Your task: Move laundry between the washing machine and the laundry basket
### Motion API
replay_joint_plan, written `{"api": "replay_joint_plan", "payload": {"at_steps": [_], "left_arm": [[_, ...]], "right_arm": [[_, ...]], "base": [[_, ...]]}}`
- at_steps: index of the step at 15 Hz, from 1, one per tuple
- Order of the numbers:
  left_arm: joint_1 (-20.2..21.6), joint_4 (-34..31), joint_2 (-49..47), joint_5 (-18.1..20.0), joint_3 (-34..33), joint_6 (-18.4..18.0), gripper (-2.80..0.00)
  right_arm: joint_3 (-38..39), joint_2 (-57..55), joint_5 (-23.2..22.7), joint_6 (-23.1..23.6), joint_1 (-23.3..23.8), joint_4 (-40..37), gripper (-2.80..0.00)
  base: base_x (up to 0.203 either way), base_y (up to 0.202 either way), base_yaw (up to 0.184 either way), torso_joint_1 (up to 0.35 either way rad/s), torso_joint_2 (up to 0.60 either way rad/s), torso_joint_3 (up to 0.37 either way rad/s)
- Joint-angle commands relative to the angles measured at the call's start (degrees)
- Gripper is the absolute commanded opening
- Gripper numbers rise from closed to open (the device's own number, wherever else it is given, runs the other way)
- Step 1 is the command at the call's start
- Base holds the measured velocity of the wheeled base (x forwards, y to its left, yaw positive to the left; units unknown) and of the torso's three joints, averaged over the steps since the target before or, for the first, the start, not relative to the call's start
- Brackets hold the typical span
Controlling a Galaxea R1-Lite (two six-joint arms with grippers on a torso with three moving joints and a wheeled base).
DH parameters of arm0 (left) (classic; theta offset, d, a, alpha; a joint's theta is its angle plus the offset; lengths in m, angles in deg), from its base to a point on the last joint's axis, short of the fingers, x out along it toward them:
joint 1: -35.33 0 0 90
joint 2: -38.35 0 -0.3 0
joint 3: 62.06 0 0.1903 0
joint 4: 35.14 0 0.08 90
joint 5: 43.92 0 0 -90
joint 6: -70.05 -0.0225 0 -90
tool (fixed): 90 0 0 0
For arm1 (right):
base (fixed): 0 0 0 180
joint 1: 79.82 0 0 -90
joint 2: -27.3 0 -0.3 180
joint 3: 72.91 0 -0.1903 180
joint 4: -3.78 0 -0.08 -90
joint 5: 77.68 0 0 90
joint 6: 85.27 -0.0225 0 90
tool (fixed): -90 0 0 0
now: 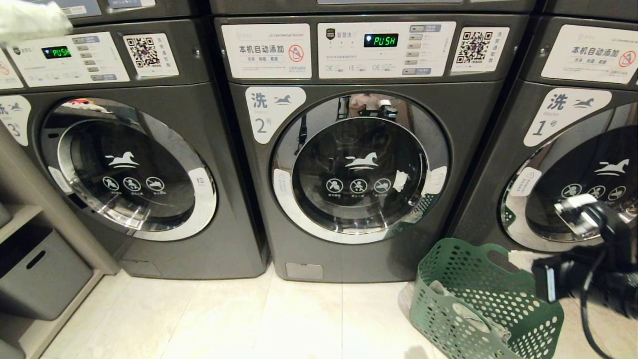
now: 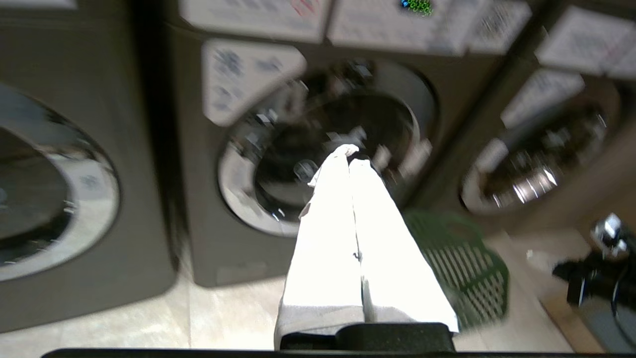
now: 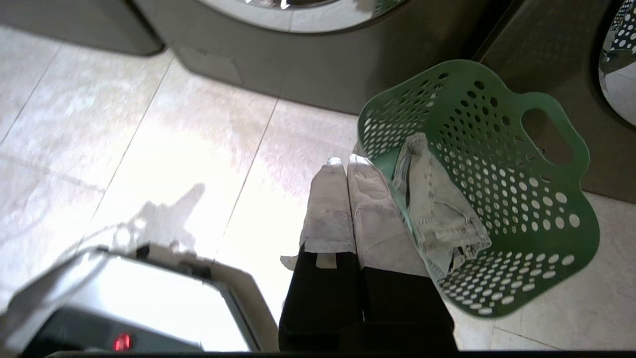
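Note:
The washing machine (image 1: 359, 169) marked 2 stands straight ahead with its round glass door closed. The green laundry basket (image 1: 488, 304) lies tilted on the floor at its lower right. The grey-olive laundry (image 3: 437, 209) is crumpled inside the basket (image 3: 521, 199). My right gripper (image 3: 346, 161) is shut and empty, its cloth-covered fingertips just beside the basket's rim; the right arm (image 1: 588, 279) reaches in from the right edge. My left gripper (image 2: 350, 151) is shut and empty, raised and pointing at the door of washer 2 (image 2: 328, 149); it shows at the head view's upper left corner (image 1: 30, 20).
Alike washers marked 3 (image 1: 129, 169) and 1 (image 1: 583, 189) flank the middle one, both doors closed. A shelf with a plain grey bin (image 1: 40, 274) stands at the left. Pale tiled floor (image 1: 249, 319) spreads before the machines. Part of my base (image 3: 124, 298) shows nearby.

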Motion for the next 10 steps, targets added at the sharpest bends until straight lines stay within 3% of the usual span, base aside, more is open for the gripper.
{"api": "replay_joint_plan", "payload": {"at_steps": [1, 3, 5, 8, 10], "left_arm": [[0.0, 0.5, 3.3, 4.4, -7.9, 0.9, -2.80], [0.0, 3.6, 6.0, 8.4, -17.1, 3.7, -2.80], [0.0, 12.8, 7.7, 10.6, -28.4, 8.0, -2.80], [1.2, 31.3, 7.5, 10.5, -42.8, 15.0, -2.80], [6.1, 37.4, 7.1, 9.7, -49.1, 17.6, -2.80]], "right_arm": [[10.4, 19.7, -0.1, 2.1, -0.8, -0.2, -2.80], [17.3, 29.0, -0.1, 3.8, -1.2, -1.9, -2.80], [22.0, 38.4, 0.0, 5.1, -1.5, -8.3, -2.80], [20.9, 53.2, 2.5, 5.6, -1.5, -30.9, -2.80], [19.5, 59.3, 4.1, 4.1, -1.5, -38.2, -2.80]], "base": [[0.000, 0.000, 0.000, 0.000, 0.00, 0.000], [0.000, 0.000, 0.000, 0.000, 0.00, 0.000], [0.000, 0.000, 0.000, 0.000, 0.00, 0.000], [0.000, 0.000, 0.000, 0.000, 0.00, 0.000], [0.000, 0.000, 0.000, 0.000, 0.00, 0.000]]}}
